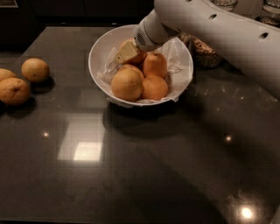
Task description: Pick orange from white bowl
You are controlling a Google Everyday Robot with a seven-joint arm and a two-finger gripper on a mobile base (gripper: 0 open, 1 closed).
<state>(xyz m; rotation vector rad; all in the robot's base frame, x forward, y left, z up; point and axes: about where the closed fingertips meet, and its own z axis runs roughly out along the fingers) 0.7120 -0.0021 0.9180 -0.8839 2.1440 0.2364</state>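
Note:
The white bowl (101,48), lined with crumpled white paper, stands at the back middle of the dark table. It holds a larger pale yellow-orange fruit (127,84) at the front left and two deep orange oranges (155,64) (154,87) to its right. A further orange (140,58) lies at the back, mostly hidden. My gripper (127,52) reaches down from the upper right into the back left of the bowl, right at this hidden orange. Its pale tip covers most of the fruit.
Three duller brownish oranges (35,70) (14,90) (4,73) lie on the table at the far left. A glass jar of grain (204,51) stands just behind the bowl on the right, under my arm. More jars (271,6) stand at the top right.

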